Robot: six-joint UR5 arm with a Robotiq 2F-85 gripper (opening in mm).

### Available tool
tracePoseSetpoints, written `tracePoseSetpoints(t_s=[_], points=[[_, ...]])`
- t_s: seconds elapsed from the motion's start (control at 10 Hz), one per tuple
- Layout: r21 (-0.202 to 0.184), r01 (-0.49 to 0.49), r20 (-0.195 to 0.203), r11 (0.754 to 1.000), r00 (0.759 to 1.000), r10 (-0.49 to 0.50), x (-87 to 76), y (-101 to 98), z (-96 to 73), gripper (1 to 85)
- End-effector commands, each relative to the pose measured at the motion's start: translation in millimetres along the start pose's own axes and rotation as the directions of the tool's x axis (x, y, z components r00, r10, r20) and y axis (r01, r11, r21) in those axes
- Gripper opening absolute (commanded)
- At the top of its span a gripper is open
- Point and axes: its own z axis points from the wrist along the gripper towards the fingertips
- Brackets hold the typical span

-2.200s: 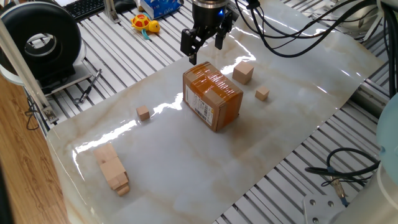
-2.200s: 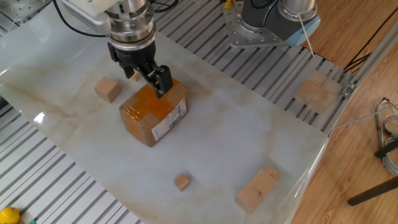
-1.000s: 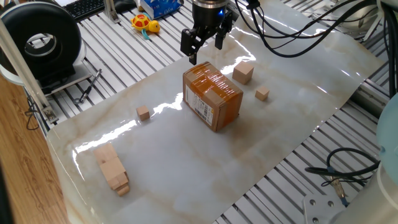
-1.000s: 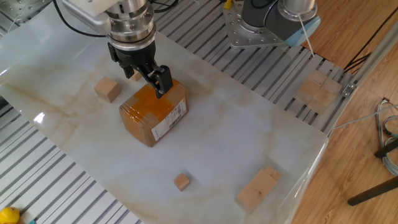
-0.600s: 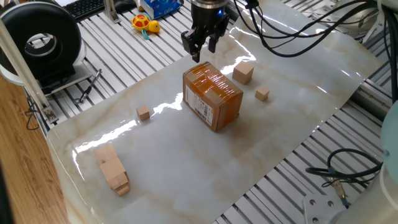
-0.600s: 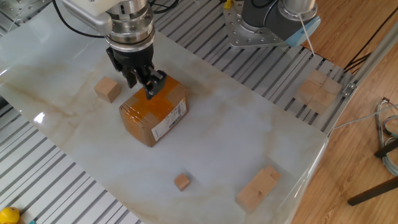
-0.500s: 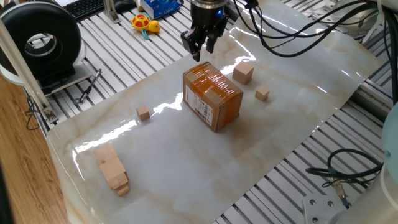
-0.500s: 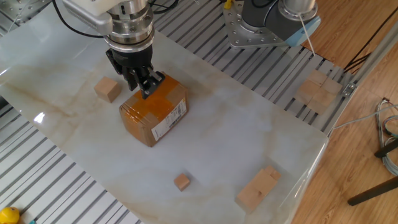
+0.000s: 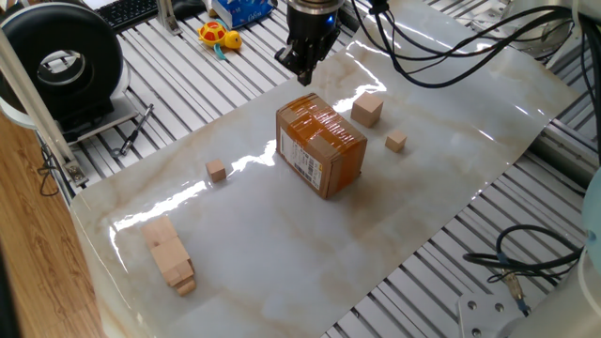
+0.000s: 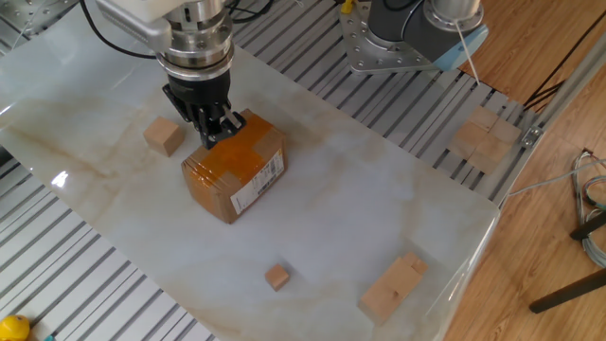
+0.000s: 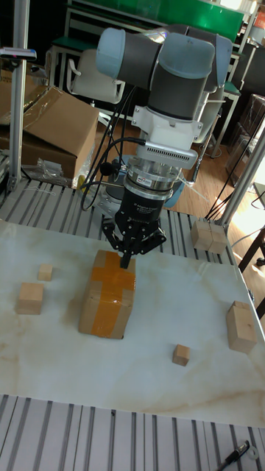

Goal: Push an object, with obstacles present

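The object, a plain light-wood cube (image 9: 367,110) (image 10: 164,135) (image 11: 30,298), stands on the marbled table beside the obstacles' largest piece, an orange-brown taped cardboard box (image 9: 321,148) (image 10: 234,170) (image 11: 109,294). My gripper (image 9: 305,75) (image 10: 213,140) (image 11: 126,263) is shut with nothing between its fingers. It hangs over the box's far top edge, about a box width from the cube. One tiny cube (image 9: 395,142) (image 11: 46,272) lies close to the object, another (image 9: 217,170) (image 10: 276,277) (image 11: 181,355) on the box's other side.
Long pale wooden blocks (image 9: 169,255) (image 10: 393,287) (image 11: 241,325) lie near one end of the table. More wooden blocks (image 10: 483,137) (image 11: 208,235) sit on the slatted frame beyond the table edge. A toy (image 9: 218,38) and a keyboard lie off the table.
The gripper's fingers, open a second ago, have come together and are now shut. The gripper has stayed above the box's far edge. The box and cubes have not moved.
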Motion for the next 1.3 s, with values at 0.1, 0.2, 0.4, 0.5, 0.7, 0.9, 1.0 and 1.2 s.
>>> tracePoseSetpoints(t_s=[0.1, 0.2, 0.4, 0.5, 0.7, 0.9, 1.0, 1.2], points=[[-0.032, -0.026, 0.008, 0.999, 1.0, 0.026, -1.9, 8.0, 0.1, 1.3], [-0.048, -0.035, 0.008, 0.998, 0.999, 0.035, -1.9, 12.7, -0.2, 1.3], [-0.04, -0.052, 0.018, 0.998, 0.998, 0.053, -1.2, 19.8, 0.7, 1.3], [-0.024, -0.046, 0.025, 0.999, 0.999, 0.047, -2.4, 17.9, 1.1, 1.3], [-0.056, -0.063, 0.033, 0.996, 0.997, 0.065, -5.6, 25.6, 1.4, 1.3], [-0.083, -0.026, 0.059, 0.996, 0.998, 0.031, -7.2, 26.2, 4.6, 1.3], [-0.077, -0.008, 0.066, 0.997, 0.998, 0.014, -7.8, 23.9, 5.1, 1.3], [-0.068, -0.023, 0.055, 0.997, 0.998, 0.026, -6.3, 23.3, 4.8, 1.3]])
